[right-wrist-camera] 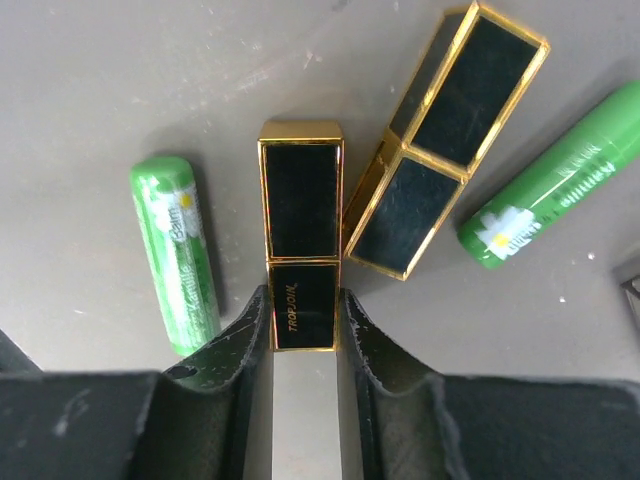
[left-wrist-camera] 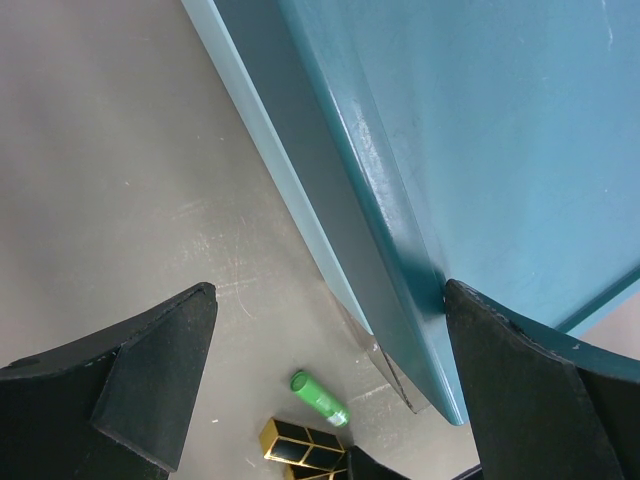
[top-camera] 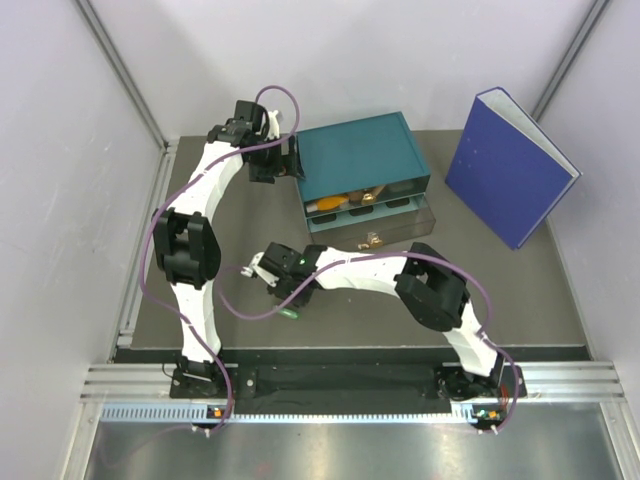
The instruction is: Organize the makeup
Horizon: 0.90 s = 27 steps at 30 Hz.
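Dark grey table (top-camera: pixel 520 300) inside pale walls, a teal drawer box (top-camera: pixel 355 150) at the upper middle of the overhead view and a blue binder (top-camera: pixel 510 170) standing at the upper right. The left arm stretches up the left side, elbow bent, wrist turned in toward the box. The left gripper (top-camera: pixel 272 160) sits right at the box's left side, jaws spread wide with nothing between them but the box's edge passing through; in its own camera the right-hand finger (left-wrist-camera: pixel 530 390) looks to be against that edge.

The right arm folds at the elbow on the lower right and reaches across to the middle, wrist low over the table. The right gripper (right-wrist-camera: pixel 302 300) is down on the makeup: both fingers press the sides of a black-and-gold case (right-wrist-camera: pixel 301 230), gripping its near end while the far end points up the frame. A second black-and-gold case (right-wrist-camera: pixel 445 140) lies tilted just right of it, their edges touching. One green stick (right-wrist-camera: pixel 175 250) lies to the left, close to the left finger; another green stick (right-wrist-camera: pixel 560 190) lies slanted at the right edge. Up in the box, an orange tube (top-camera: pixel 330 203) shows in the closed upper drawer
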Available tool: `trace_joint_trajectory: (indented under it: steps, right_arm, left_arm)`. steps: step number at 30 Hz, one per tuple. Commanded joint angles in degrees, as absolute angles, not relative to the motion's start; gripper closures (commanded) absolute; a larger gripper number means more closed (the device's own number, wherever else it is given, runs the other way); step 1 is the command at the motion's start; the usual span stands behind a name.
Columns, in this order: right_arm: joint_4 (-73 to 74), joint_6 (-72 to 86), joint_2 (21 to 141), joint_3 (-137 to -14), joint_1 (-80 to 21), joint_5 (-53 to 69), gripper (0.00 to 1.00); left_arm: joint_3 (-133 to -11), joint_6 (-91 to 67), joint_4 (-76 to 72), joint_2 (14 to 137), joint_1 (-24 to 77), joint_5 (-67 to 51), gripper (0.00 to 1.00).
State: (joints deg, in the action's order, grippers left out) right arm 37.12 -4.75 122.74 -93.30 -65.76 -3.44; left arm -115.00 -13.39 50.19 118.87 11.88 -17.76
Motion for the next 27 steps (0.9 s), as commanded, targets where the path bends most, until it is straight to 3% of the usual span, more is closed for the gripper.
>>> trace_joint_trajectory:
  steps: [1, 18, 27]
  right_arm:
    - [38.5, -5.0, 119.4, -89.8, -65.0, -6.3, 1.0]
    - [33.8, -3.6, 97.2, -79.7, -60.7, -12.3, 1.0]
    - [34.9, -6.1, 103.2, -86.3, -49.6, -14.7, 1.0]
  left_arm:
    - [-114.9, -10.5, 55.7, 117.3, 9.8, -13.7, 0.01]
    - [-115.9, -10.7, 55.3, 118.6, 9.8, -14.5, 0.01]
    - [-116.0, -11.1, 55.1, 119.2, 9.8, -15.2, 0.01]
